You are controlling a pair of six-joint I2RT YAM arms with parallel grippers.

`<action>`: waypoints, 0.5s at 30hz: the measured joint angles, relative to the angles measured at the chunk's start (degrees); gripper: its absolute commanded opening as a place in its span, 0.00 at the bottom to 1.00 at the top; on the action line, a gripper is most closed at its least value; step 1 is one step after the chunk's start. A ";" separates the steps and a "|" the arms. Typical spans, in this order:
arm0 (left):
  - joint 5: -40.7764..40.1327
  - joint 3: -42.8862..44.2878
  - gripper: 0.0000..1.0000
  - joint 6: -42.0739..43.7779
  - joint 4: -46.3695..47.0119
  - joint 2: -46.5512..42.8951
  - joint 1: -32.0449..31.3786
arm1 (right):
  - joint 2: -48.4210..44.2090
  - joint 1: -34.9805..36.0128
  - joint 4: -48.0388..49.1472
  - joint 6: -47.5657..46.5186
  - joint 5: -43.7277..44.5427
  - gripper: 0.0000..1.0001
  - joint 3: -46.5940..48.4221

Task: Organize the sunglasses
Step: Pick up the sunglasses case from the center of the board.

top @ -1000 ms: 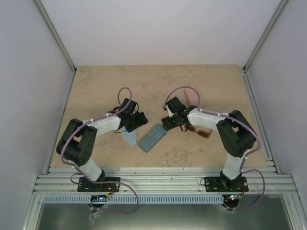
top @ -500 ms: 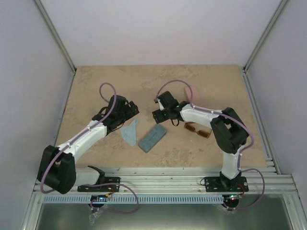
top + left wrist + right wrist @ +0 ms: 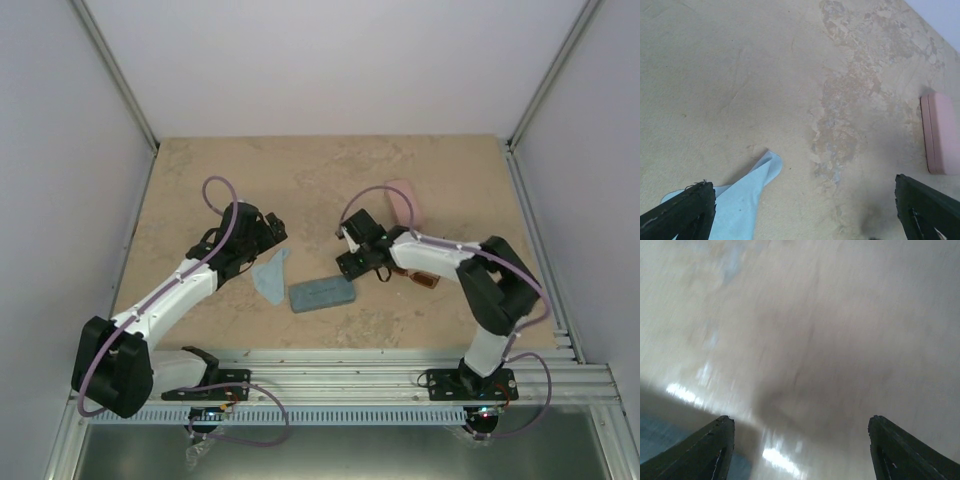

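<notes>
Beige tbl [image 3: 200, 170] w/ white walls [image 3: 330, 60]

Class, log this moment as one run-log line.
left gripper: open, near cloth | right gripper: open, beside blue case | amber sunglasses: on table, uncased

High rear overview, two low wrist close-ups of the same table [image 3: 200, 170]

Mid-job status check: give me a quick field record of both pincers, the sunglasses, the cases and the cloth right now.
left pincer: open, empty, over bare table beyond the light blue cloth
right pincer: open, empty, low beside the blue case
amber sunglasses: on table, right of blue case, partly under right arm
other sunglasses: none visible
blue case: flat, table centre
pink case: far side, right of centre
</notes>
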 measured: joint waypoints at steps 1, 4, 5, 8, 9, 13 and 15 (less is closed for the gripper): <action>0.39 0.00 0.99 0.11 0.24 0.04 0.00 | -2.25 0.04 -0.35 -0.39 -0.96 0.74 -2.23; 1.01 0.00 0.99 0.48 0.83 0.26 0.00 | -8.81 0.48 -1.53 -2.12 -5.66 0.82 -7.19; 1.01 0.00 0.99 0.52 0.98 0.33 0.00 | -10.60 0.79 -1.66 -2.62 -7.19 0.86 -8.15; 0.98 0.00 0.99 0.70 1.31 0.37 0.00 | -14.78 1.60 -0.48 -3.41 -9.92 0.96 -9.81; 0.96 0.00 0.99 0.74 1.36 0.37 0.00 | -15.85 1.86 0.52 -3.82 -10.69 0.97 -10.32; 0.85 0.00 0.99 0.96 1.33 0.33 0.00 | -15.80 2.45 4.11 -5.60 -13.86 0.98 -10.86; 0.76 0.02 0.99 1.14 1.33 0.28 0.00 | -12.98 2.64 5.84 -6.23 -15.28 0.98 -9.97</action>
